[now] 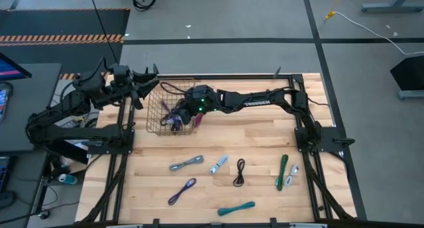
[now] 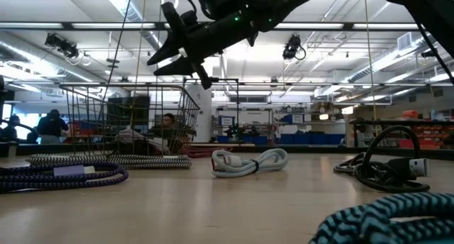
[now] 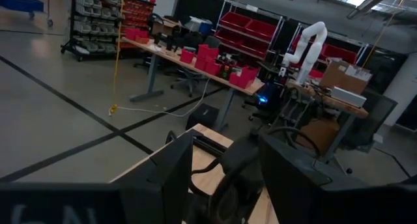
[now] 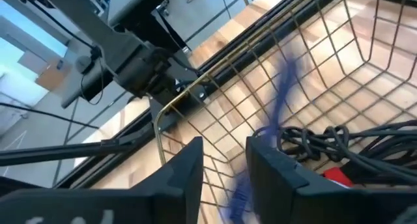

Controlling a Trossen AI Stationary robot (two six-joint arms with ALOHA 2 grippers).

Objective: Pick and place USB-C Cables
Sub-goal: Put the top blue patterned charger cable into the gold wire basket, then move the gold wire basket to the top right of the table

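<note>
A wire mesh basket (image 1: 158, 99) stands at the table's far left, with dark cables (image 4: 339, 142) lying in it. My right gripper (image 4: 225, 146) hovers over the basket, slanting down, fingers apart. A blurred purple cable (image 4: 281, 87) runs from the gap between the fingers toward the basket floor. Several more USB-C cables lie on the near half of the table: grey (image 1: 186, 164), black (image 1: 240, 171), green (image 1: 283, 171), purple (image 1: 182, 190) and teal (image 1: 236, 208). My left gripper (image 1: 149, 82) waits open and level beyond the basket's far left corner. My right gripper has its fingers apart above the basket. The blurred purple cable's lower end (image 4: 236, 196) shows in the gap between them, and I cannot tell whether either finger touches it.
The basket's wire walls (image 2: 128, 116) stand below the right gripper (image 2: 162, 62). In the low view, a braided purple cable (image 2: 64, 174), a pale grey one (image 2: 250, 162) and a black one (image 2: 383, 166) lie on the wood. Black frame rails edge the table on both sides.
</note>
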